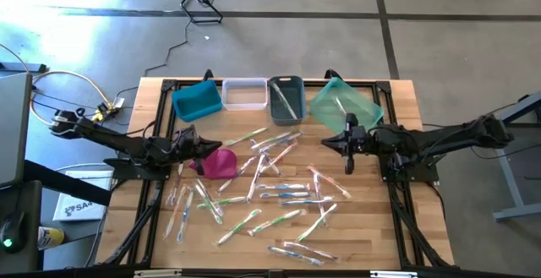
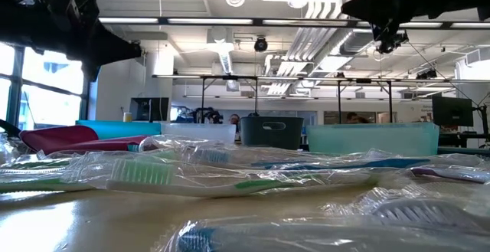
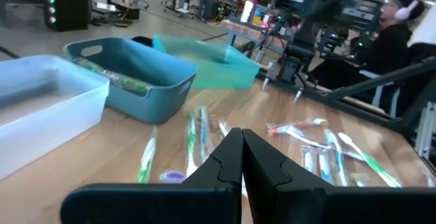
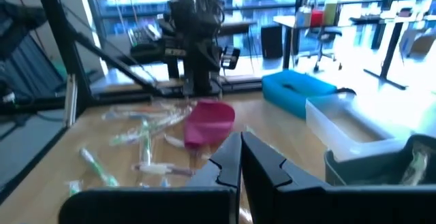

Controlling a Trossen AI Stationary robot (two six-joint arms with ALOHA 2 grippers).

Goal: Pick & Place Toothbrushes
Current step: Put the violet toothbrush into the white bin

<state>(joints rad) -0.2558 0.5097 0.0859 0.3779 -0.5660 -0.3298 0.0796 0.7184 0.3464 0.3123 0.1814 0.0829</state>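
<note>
Several toothbrushes (image 1: 262, 189), in clear wrappers (image 2: 191, 177), lie scattered flat on the wooden table (image 1: 380, 227). One more lies inside the grey bin (image 1: 286, 99). My left gripper (image 1: 206, 147) is shut and points level toward the table's right, just above the magenta pouch (image 1: 223, 163). In its wrist view the shut fingers (image 3: 242, 137) hold nothing. My right gripper (image 1: 326, 143) is also shut and level, pointing toward the table's left above the far part of the pile. It is empty (image 4: 240, 141).
Four bins stand in a row along the far edge: blue (image 1: 196, 100), clear (image 1: 245, 94), grey, and teal (image 1: 345, 105), the last tilted. The pouch (image 4: 208, 120) lies at the pile's left. A person sits beyond the table (image 3: 398, 26). Bare wood shows near the front corners.
</note>
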